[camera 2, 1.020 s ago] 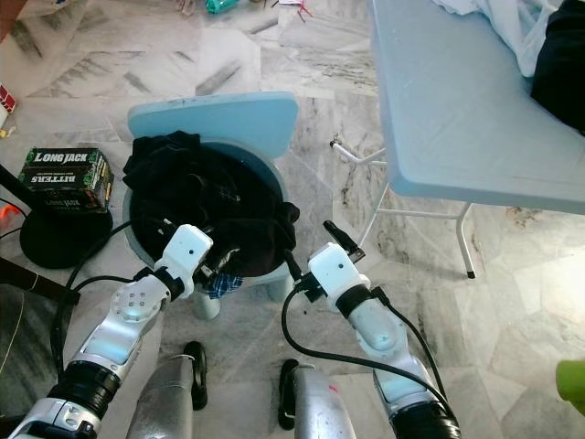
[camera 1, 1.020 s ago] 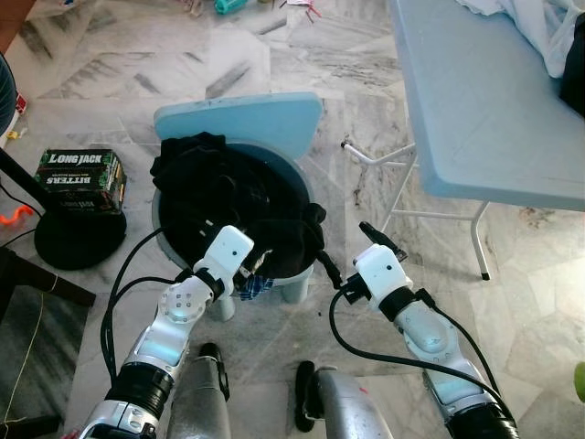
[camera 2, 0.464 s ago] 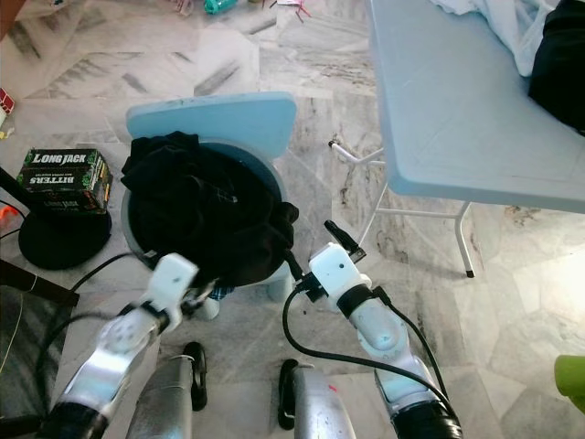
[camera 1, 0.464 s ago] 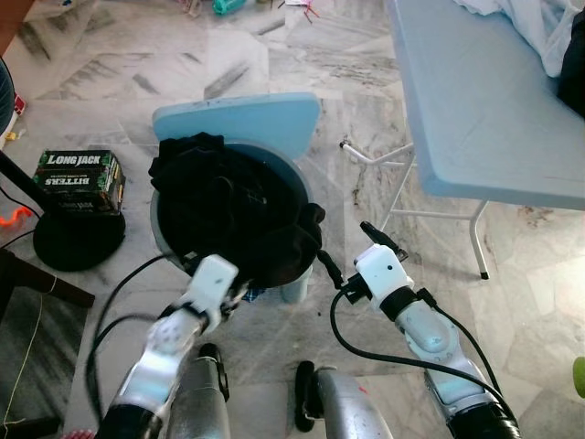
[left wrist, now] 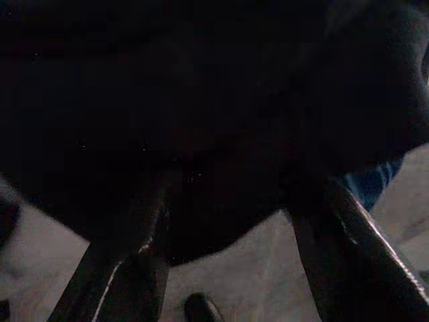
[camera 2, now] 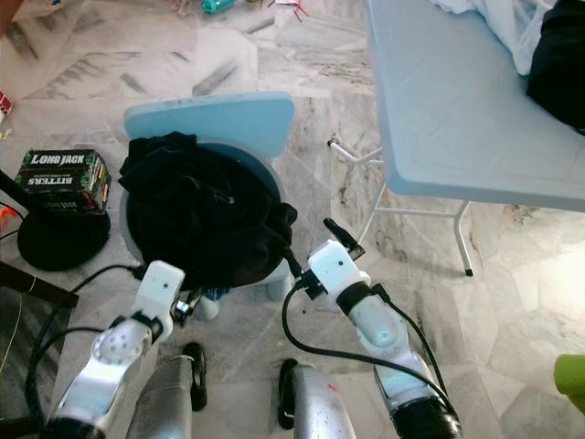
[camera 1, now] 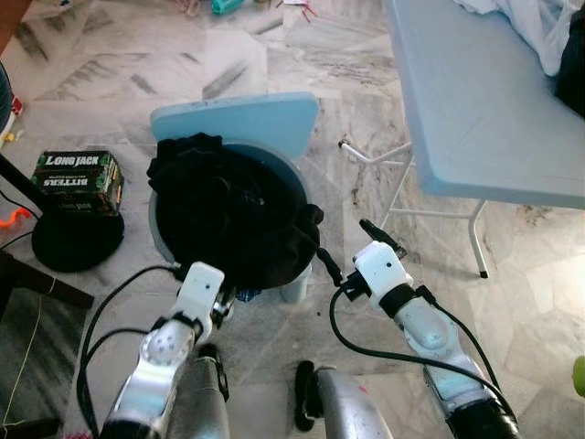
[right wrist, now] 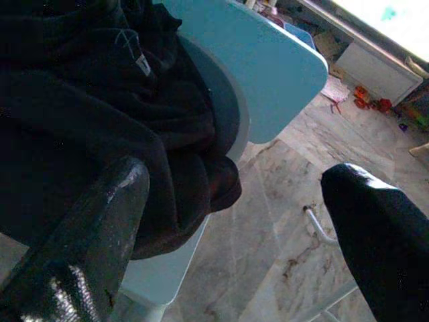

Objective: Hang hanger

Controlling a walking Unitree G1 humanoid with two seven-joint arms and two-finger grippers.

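Head view: marble floor [camera 1: 274, 64], a pale blue chair [camera 1: 239, 122] heaped with black clothing [camera 1: 228, 215], a table [camera 1: 484, 101] beyond my right jaws; a box [camera 1: 78, 171] reads "LONG JACK BITTERS". I make out no hanger. Left wrist view: left gripper [left wrist: 234, 268] jaws spread, released, under soft, limp cloth. Right wrist view: right gripper [right wrist: 234, 221] jaws wide, empty, beside the heap.

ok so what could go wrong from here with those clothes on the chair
1. The black clothes droop over the front edge of the light blue chair; a careless pull by the left gripper, open just beneath them, could drag the pile onto the marble floor.
2. No hanger can be made out in the dark heap, so a grab might close on cloth alone.
3. The open right gripper is close to the chair and might knock it.
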